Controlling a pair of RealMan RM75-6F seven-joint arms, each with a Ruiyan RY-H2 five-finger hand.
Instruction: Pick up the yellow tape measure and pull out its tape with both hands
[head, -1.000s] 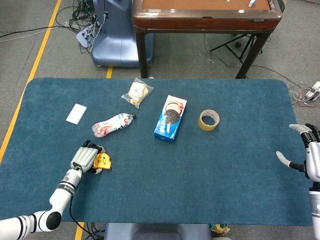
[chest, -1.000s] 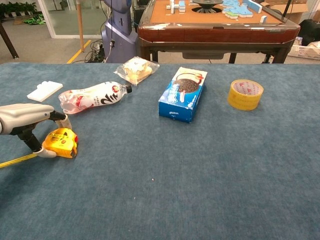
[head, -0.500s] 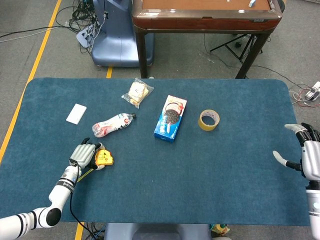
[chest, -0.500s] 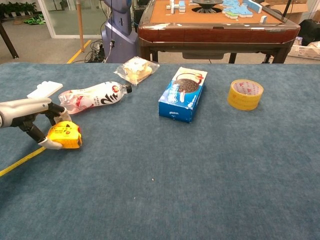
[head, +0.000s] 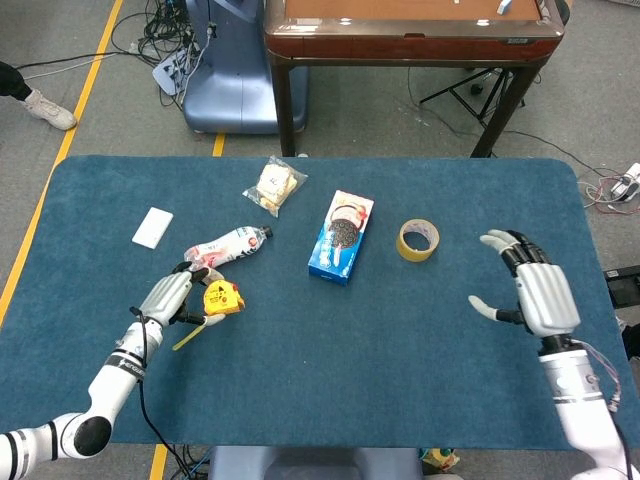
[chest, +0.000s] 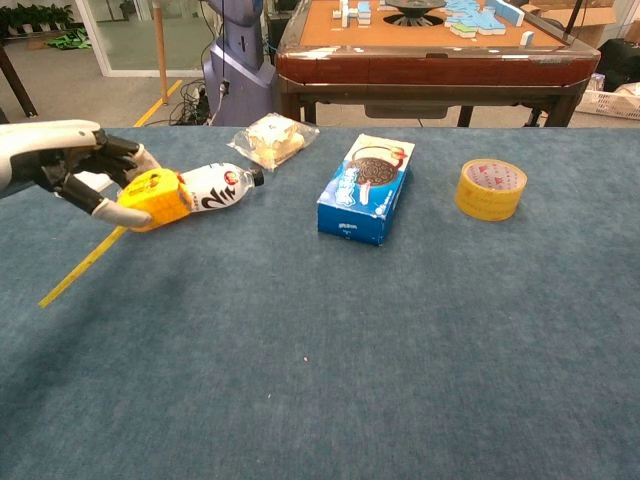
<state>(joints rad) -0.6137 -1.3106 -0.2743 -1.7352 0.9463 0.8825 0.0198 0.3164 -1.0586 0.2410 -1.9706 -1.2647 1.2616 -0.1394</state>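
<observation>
My left hand (head: 172, 296) (chest: 70, 165) holds the yellow tape measure (head: 221, 299) (chest: 157, 197) lifted off the blue table at the left. A length of yellow tape (chest: 82, 266) (head: 189, 337) hangs out of it, slanting down toward the front left. My right hand (head: 535, 292) hovers over the right side of the table with its fingers spread and nothing in it. It does not show in the chest view.
A crushed plastic bottle (head: 228, 246) lies just behind the tape measure. A blue cookie box (head: 341, 236), a roll of yellow tape (head: 417, 240), a bagged snack (head: 274, 185) and a white block (head: 152, 227) lie on the table (head: 350, 370).
My left hand has lifted the tape measure off the table and carried it up and to the right. My right hand has moved in from the right edge toward the middle.
</observation>
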